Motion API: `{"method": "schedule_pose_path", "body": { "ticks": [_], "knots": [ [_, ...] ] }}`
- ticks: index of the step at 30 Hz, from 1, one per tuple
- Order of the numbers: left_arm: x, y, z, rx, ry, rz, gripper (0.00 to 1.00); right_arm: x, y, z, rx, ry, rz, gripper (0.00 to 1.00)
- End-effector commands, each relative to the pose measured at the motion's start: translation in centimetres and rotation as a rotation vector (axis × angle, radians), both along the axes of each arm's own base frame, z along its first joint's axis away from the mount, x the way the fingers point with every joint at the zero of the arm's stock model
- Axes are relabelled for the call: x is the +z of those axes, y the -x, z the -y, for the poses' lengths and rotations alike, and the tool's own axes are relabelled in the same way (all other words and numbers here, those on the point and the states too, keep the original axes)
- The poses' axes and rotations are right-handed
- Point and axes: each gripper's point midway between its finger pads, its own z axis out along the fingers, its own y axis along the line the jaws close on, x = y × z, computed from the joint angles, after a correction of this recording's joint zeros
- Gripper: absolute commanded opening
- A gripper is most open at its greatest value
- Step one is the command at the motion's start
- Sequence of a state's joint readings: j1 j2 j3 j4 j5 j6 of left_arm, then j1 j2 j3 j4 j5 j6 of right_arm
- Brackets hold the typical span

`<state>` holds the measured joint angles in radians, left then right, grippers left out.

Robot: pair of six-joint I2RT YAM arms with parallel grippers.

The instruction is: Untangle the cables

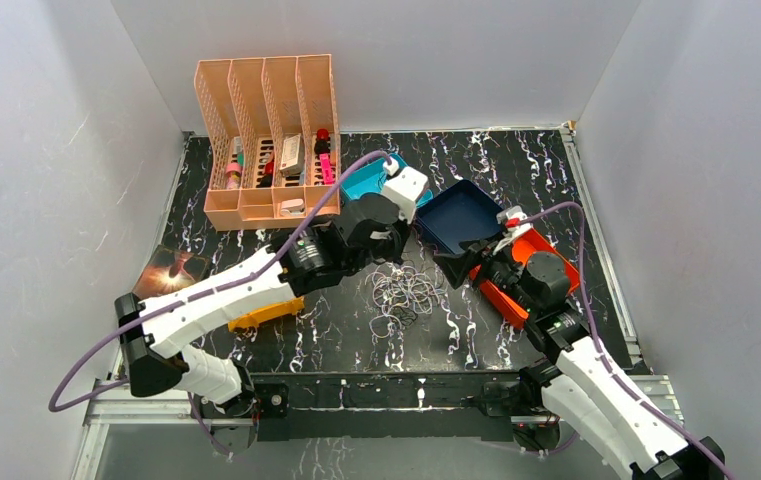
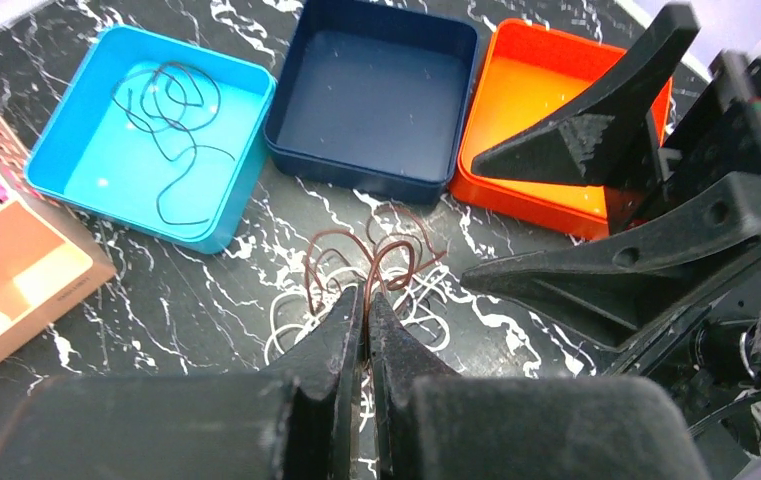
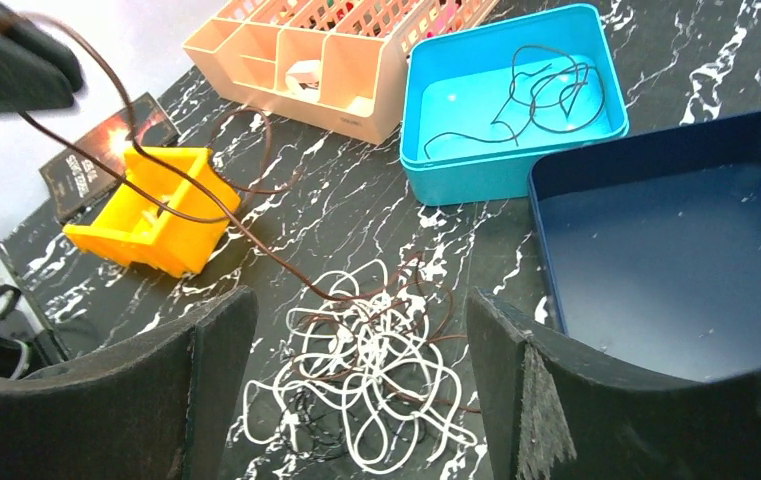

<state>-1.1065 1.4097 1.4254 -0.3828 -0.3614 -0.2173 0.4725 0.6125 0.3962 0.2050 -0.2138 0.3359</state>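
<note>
The cables (image 1: 403, 292) lie as a palm-sized tangle (image 3: 376, 380) of white, brown and thin black wire on the marbled table between the two arms. My left gripper (image 2: 366, 300) is shut on a brown cable (image 2: 376, 255), lifted well above the tangle (image 1: 393, 248). The brown strand (image 3: 186, 185) runs in loose curves from the tangle up to that gripper. My right gripper (image 3: 361, 300) is open and empty, its fingers held high and to the right of the tangle. A separate black cable (image 2: 171, 110) lies loose in the cyan tray (image 2: 246, 180).
A navy tray (image 1: 456, 215) and an orange tray (image 1: 501, 295) sit right of the cyan tray (image 1: 371, 180). A peach organizer (image 1: 266, 140) stands at the back left. A yellow holder (image 3: 151, 215) and a dark card (image 1: 171, 268) lie left.
</note>
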Motion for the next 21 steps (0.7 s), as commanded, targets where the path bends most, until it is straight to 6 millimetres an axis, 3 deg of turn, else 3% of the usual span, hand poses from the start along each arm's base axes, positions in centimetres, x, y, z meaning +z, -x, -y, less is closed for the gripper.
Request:
{"method": "schedule_pose_path", "body": {
  "ticks": [1, 7, 11, 21],
  "knots": [
    [6.7, -0.4, -2.7, 0.051, 0.091, 0.112, 0.0, 5.1, -0.8, -0.2, 0.018, 0.011, 0.241, 0.85],
    [11.4, -0.7, -3.7, 0.067, 0.132, 0.2, 0.0, 7.3, -1.0, -0.6, 0.033, -0.01, 0.413, 0.85],
    [14.0, -0.8, -4.2, 0.066, 0.144, 0.252, 0.0, 7.8, -1.6, -1.1, 0.043, -0.03, 0.442, 0.84],
    [16.7, -1.8, -5.0, 0.1, 0.12, 0.335, 0.0, 6.9, -3.2, -2.5, 0.068, -0.039, 0.36, 0.83]
  ]
}}
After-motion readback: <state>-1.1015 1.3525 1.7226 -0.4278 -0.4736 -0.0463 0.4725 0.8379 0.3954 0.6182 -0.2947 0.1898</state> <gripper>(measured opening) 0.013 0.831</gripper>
